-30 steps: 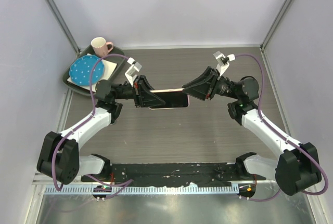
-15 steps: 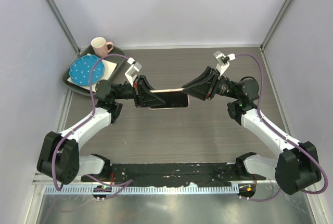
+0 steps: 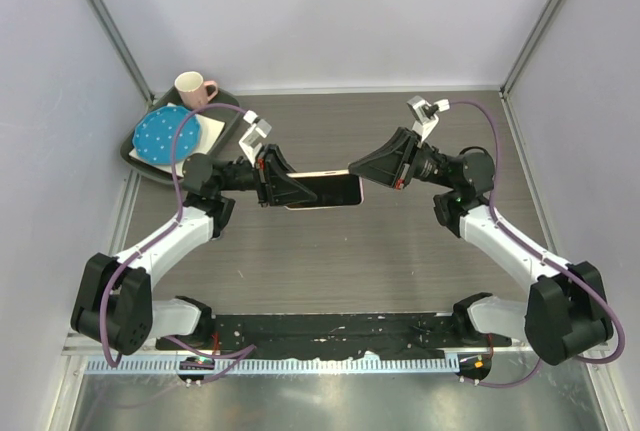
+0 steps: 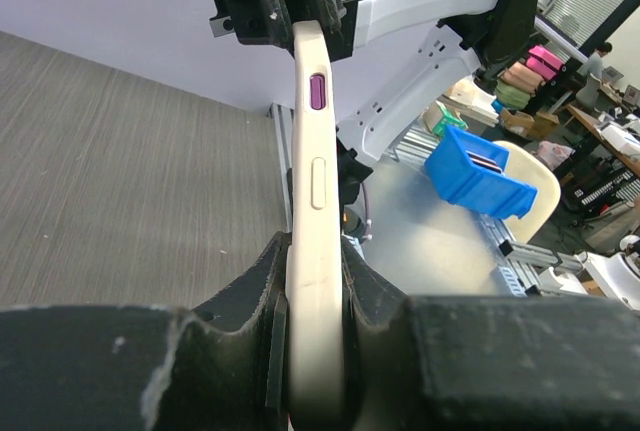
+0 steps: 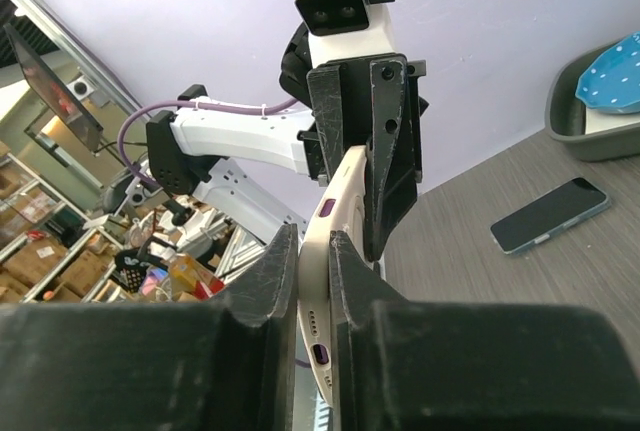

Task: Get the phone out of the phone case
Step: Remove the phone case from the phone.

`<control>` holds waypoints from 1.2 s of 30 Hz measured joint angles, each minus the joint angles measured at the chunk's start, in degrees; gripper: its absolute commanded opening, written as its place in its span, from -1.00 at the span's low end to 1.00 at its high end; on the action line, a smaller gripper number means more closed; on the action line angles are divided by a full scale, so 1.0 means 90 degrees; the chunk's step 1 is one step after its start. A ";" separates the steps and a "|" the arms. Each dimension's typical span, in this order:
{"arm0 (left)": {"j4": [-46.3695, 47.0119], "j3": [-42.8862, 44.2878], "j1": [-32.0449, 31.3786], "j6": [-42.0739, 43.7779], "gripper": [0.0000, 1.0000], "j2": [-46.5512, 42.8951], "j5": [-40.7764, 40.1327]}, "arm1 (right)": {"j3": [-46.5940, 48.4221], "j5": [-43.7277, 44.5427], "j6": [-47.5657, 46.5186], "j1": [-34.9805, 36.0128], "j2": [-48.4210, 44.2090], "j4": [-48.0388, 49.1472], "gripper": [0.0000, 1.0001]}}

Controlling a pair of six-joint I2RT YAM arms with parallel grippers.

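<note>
A cream phone case hangs edge-on above the table, held at both ends. My left gripper is shut on its left end and my right gripper is shut on its right end. In the left wrist view the case runs up from my left gripper, with purple showing in a button cut-out. In the right wrist view the case sits between the jaws of my right gripper, with purple in the port cut-out. A dark-screened phone lies flat on the table below; it also shows in the right wrist view.
A dark tray at the back left holds a blue dotted plate and a pink mug. White walls close in the table on three sides.
My right gripper has closed on the case end. The left gripper has stayed where it was, and both are now shut on the case.
</note>
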 measured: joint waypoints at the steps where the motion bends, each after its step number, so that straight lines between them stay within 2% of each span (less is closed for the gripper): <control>1: 0.0007 0.0000 0.0000 -0.0002 -0.99 0.0000 0.0000 | 0.0000 0.0017 0.0075 0.0000 0.0034 0.0053 -0.92; 2: 0.0017 0.0000 0.0000 -0.0002 -0.99 0.0000 -0.0002 | 0.0000 0.0027 0.0136 -0.0002 0.0061 0.0085 -0.98; 7: 0.0066 0.0083 -0.0027 -0.0039 -0.99 0.0005 0.0068 | -0.0053 0.0051 0.0423 0.0005 0.0083 0.0367 -0.98; 18: 0.0857 0.0410 -0.0199 -0.0959 -0.99 0.0134 0.0306 | -0.0063 0.0095 0.1273 0.0027 0.0406 0.1846 -0.98; 26: 0.0860 0.0410 -0.0204 -0.1338 -1.00 0.0134 0.0299 | -0.0061 0.0092 0.1331 0.0024 0.0624 0.2234 -0.98; 36: 0.0857 0.0449 -0.0238 -0.1489 -0.99 0.0131 0.0272 | 0.0012 0.0075 0.2040 0.0005 0.0816 0.2499 -0.98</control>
